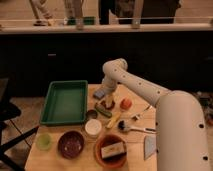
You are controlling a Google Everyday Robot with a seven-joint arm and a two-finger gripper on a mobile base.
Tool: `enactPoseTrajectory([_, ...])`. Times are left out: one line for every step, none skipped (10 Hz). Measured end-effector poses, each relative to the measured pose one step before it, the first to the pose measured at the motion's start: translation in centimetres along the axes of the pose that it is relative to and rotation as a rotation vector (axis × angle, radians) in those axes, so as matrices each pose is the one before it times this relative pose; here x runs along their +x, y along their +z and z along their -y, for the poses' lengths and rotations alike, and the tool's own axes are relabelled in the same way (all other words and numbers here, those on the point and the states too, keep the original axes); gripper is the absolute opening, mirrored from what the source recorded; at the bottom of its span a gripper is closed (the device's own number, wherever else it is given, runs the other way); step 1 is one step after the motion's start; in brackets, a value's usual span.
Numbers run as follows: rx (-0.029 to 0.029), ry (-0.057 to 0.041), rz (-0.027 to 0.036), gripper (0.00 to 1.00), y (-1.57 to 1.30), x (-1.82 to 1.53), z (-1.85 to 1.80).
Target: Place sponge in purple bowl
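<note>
The purple bowl [71,144] sits empty at the front left of the wooden table [135,112]. A pale block that may be the sponge [113,149] lies in the orange-brown bowl [102,159] to the right of it. A small bluish pad [99,93] lies at the table's back, by the green tray. My gripper [107,102] points down over the middle of the table, just right of the bluish pad and above a small dark thing. It is far behind the purple bowl.
A green tray [65,102] fills the back left. A white cup [93,127], a green cup [44,141], a green vegetable [104,111], a banana [114,120], an orange fruit [126,103], utensils [136,128] and a grey napkin [150,147] crowd the table. My white arm [182,130] covers the right side.
</note>
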Motion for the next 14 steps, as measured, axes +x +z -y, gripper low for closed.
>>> enactPoseTrajectory([0.00189, -0.01352, -0.00131, 0.80, -0.118, 0.497, 0.246])
enactPoseTrajectory([0.00317, -0.01652, -0.00252, 0.80, -0.148, 0.548, 0.359])
enactPoseTrajectory([0.00304, -0.00711, -0.00271, 0.80, -0.106, 0.362, 0.207])
enactPoseTrajectory([0.00546, -0.00516, -0.00470, 0.80, -0.175, 0.439, 0.283])
enactPoseTrajectory([0.00669, -0.00682, -0.00857, 0.80, -0.146, 0.354, 0.414])
enactPoseTrajectory([0.00675, -0.00643, -0.00852, 0.80, -0.145, 0.215, 0.442])
enactPoseTrajectory([0.00685, -0.00402, -0.00875, 0.80, -0.108, 0.290, 0.376])
enactPoseTrajectory([0.00827, -0.00088, -0.00913, 0.80, -0.153, 0.365, 0.380])
enactPoseTrajectory([0.01033, 0.00136, -0.01056, 0.80, -0.181, 0.482, 0.396])
enactPoseTrajectory([0.00632, 0.00219, -0.00598, 0.80, -0.108, 0.311, 0.199])
enactPoseTrajectory([0.01028, 0.00312, -0.00910, 0.80, -0.178, 0.442, 0.268])
enactPoseTrajectory([0.01305, 0.00545, -0.00962, 0.80, -0.253, 0.369, 0.307])
enactPoseTrajectory([0.01116, 0.01063, -0.00673, 0.80, -0.233, 0.509, 0.148])
enactPoseTrajectory([0.00739, 0.00913, -0.00744, 0.80, -0.200, 0.558, 0.075])
